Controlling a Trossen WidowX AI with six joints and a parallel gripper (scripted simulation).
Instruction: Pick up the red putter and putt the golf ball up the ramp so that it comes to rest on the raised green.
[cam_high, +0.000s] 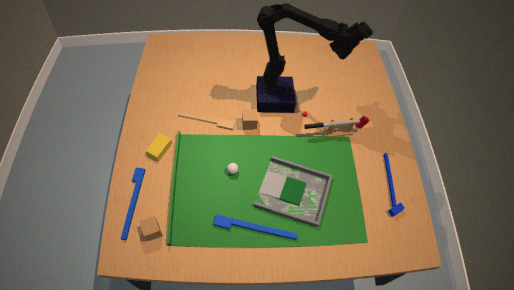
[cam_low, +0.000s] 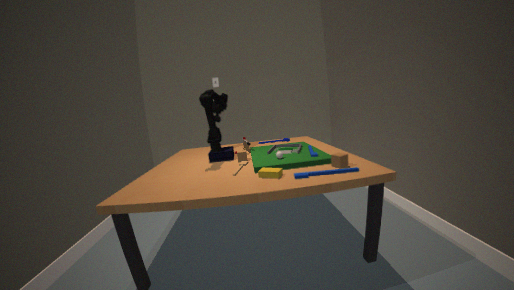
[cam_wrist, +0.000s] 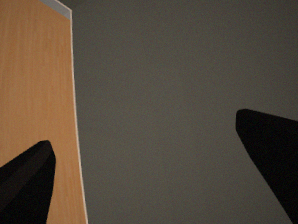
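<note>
The red putter rests on a small stand behind the green mat, with a black grip on its left and a red head on its right. The white golf ball sits on the mat, left of the ramp. The raised green lies beyond the ramp, inside low grey walls. My gripper is open and empty, high above the table's back right part. The putter does not show in the wrist view.
Blue clubs lie left of the mat, on its front part and to its right. A thin wooden club, a wooden block, a yellow block, another wooden block and a tiny red cube lie around it.
</note>
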